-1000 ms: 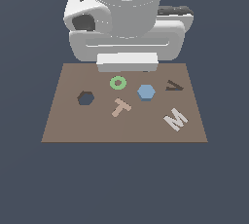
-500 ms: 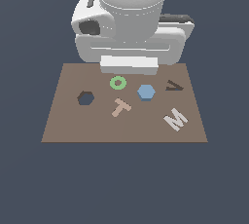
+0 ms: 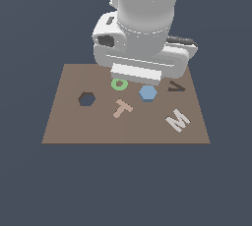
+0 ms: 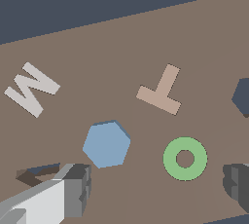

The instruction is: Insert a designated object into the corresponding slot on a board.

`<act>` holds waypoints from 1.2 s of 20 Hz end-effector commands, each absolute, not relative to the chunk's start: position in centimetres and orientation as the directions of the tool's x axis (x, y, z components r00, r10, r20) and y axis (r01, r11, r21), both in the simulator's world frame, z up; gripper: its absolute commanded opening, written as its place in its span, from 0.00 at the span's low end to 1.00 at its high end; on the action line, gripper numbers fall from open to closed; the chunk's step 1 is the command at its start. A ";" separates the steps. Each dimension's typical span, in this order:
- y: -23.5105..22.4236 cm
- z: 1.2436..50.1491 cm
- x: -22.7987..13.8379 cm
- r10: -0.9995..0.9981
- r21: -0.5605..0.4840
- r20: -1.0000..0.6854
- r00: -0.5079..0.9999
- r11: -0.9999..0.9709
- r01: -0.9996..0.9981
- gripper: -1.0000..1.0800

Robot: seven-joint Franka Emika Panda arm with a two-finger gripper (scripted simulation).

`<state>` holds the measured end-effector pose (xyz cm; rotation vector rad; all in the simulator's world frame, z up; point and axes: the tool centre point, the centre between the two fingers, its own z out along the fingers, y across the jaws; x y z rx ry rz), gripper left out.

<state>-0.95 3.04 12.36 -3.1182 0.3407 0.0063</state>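
Hexagon block [image 3: 147,93], light blue, lies flat on the brown board [image 3: 69,127], untouched, with the green ring [image 3: 119,84] just beside it at about ten o'clock in the exterior view and the tan T [image 3: 122,108] near at seven o'clock. Well apart from it at nine o'clock sits the dark hexagonal slot [image 3: 86,99], empty. A dark V-shaped cut-out [image 3: 176,87] lies at two o'clock of the block and a pale M [image 3: 178,120] at four o'clock.

The gripper [image 4: 155,189] hangs above the ring and block; in the wrist view its two fingers [image 4: 78,189] stand wide apart, holding nothing, and the gap between them takes in the ring as much as the block.

Main risk, as I judge it: descending from this line-up, one finger could land on the block's top or the jaws could close around the ring instead. A grip across the hexagon's corners could also twist it, so it would jam at the slot's edges
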 end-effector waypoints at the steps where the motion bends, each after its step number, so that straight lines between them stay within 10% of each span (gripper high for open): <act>1: 3.8 11.1 -1.1 -0.274 -0.003 -0.004 0.962 -0.962 -0.274 0.96; 24: 7.3 5.0 -1.1 -0.534 0.001 0.000 0.845 -0.845 -0.534 0.96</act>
